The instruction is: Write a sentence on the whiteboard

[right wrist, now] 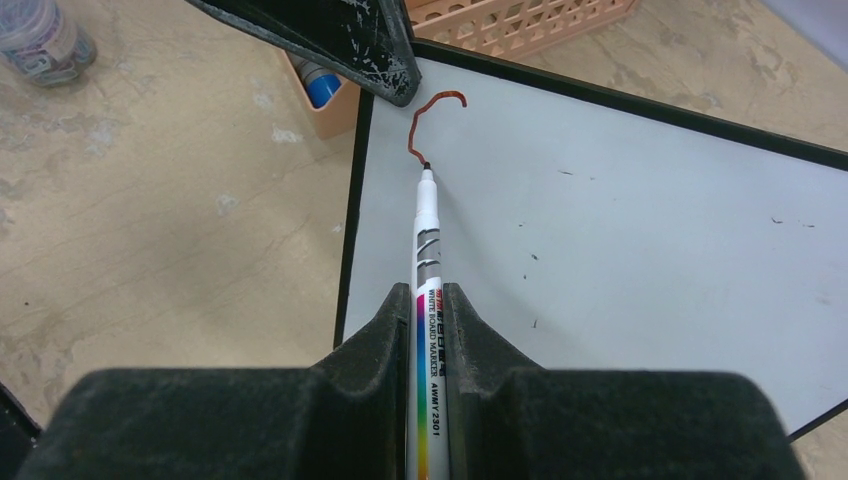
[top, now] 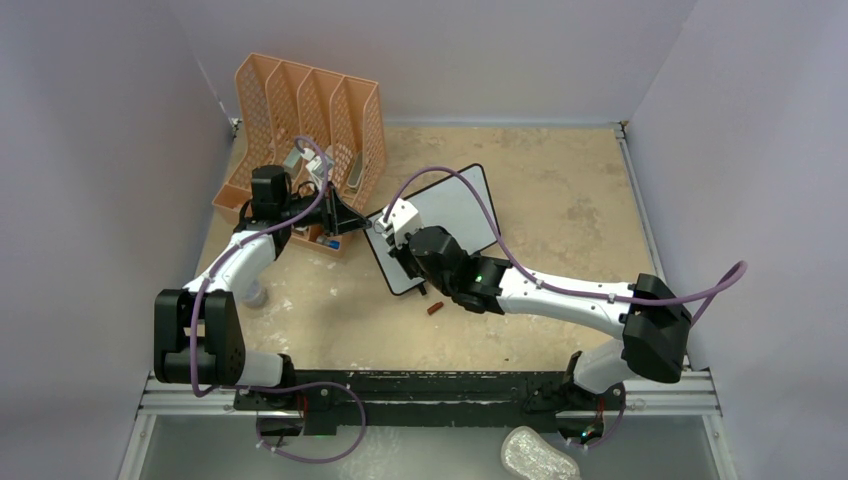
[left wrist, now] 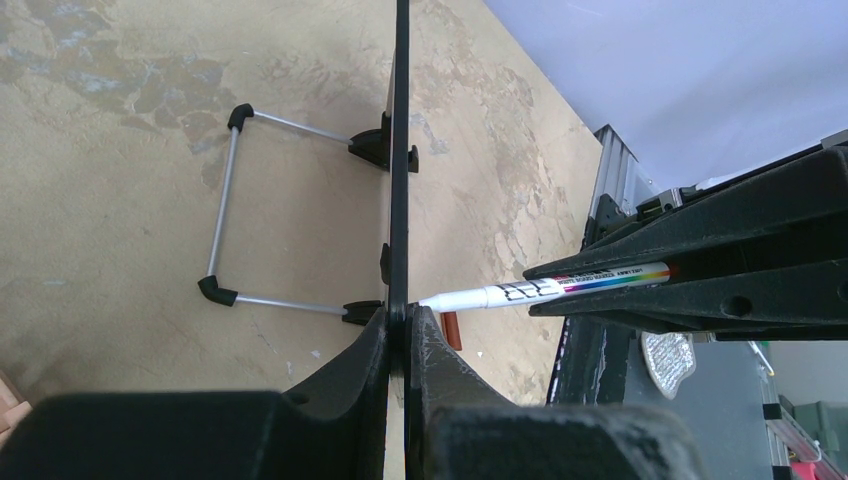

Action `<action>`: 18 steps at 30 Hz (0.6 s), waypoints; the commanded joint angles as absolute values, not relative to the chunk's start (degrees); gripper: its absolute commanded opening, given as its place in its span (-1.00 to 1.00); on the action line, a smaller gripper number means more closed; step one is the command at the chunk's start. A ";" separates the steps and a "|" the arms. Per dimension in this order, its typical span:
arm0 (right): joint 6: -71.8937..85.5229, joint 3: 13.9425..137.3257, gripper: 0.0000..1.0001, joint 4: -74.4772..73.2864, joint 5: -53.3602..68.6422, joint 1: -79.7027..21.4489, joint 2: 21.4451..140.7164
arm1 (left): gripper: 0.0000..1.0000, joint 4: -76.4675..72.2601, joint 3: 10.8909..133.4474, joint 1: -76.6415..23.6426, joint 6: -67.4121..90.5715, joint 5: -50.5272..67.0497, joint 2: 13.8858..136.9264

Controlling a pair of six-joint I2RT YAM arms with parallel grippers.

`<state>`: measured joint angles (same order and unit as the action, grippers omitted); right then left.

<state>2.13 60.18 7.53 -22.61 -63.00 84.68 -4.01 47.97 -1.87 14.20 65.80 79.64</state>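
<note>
1. Left gripper (left wrist: 400,320): you have its two fingers pressed together on the whiteboard's black frame, near a corner of the board. The jaws are almost fully closed, with only the thin edge between them.
2. Clear bottle (top: 252,294): it stands on the table beside your left arm, well apart from the board.
3. Orange file organizer (top: 312,110): perforated, with upright dividers, at the back left of the table. Small items lie in its front tray, too small for you to identify.
4. Whiteboard (right wrist: 620,230): it is propped on a wire stand (left wrist: 224,205) near the middle of the table, just right of the organizer. The white face is turned toward your right arm. A few faint dark specks show on it.
5. Sentence (right wrist: 422,120): you can see only one curved reddish-brown stroke, at the corner of the board next to the left gripper's fingers. No letters can be read.
6. Marker (right wrist: 427,235): white barrel with a rainbow band and printed label. Its tip touches the board at the lower end of the stroke.
7. Right gripper (right wrist: 428,292): you have it clamped on the marker's barrel, jaws closed snugly around it, with the tip end pointing out ahead.
8. Marker cap (top: 434,309): reddish-brown, lying loose on the table by the board's near edge, below your right wrist.
</note>
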 commanded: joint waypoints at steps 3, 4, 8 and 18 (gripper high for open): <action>2.36 60.56 -1.00 8.06 -26.46 -62.84 82.88 | -1.00 -4.57 47.96 -1.76 14.15 68.38 79.37; 2.43 60.56 -1.00 8.25 -26.74 -62.85 82.84 | -1.00 -4.53 47.99 -1.76 14.15 68.30 79.42; 2.31 60.56 -1.00 8.98 -27.14 -62.84 82.79 | -1.00 -4.57 47.92 -1.76 14.15 68.41 79.45; 2.48 60.57 -1.00 10.98 -28.50 -62.84 82.90 | -1.00 -4.55 47.94 -1.84 14.15 68.46 79.45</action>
